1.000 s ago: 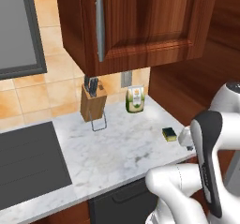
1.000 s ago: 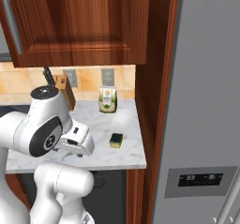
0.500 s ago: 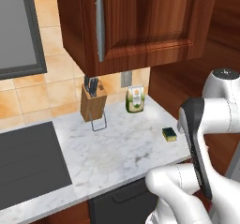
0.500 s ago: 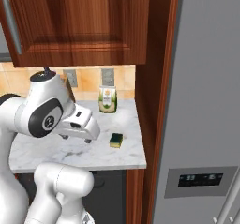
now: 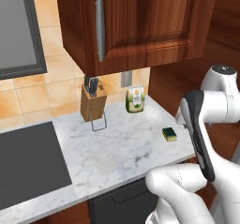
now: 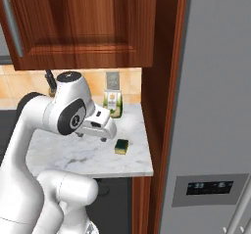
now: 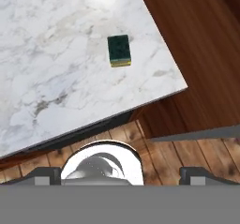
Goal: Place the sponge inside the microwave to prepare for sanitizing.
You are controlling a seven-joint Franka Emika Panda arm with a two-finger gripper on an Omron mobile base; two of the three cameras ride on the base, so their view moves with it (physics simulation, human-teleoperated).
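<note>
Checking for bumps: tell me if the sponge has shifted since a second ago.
No. The sponge lies at the same spot near the counter's right edge, right of the green-and-white packet.

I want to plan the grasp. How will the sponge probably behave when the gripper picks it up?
The sponge is a small flat block lying scrub side up, so it probably will not roll or tip. It looks light and likely soft. Near the counter edge, a push might slide it off.

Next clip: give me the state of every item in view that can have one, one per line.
sponge: lying flat on the marble counter near its right edge, green side up, untouched
gripper: jaws open, empty, above the counter and apart from the sponge
upper cabinet door: closed
packet: upright against the wall
knife block: upright, knives in it
fridge: doors closed
</note>
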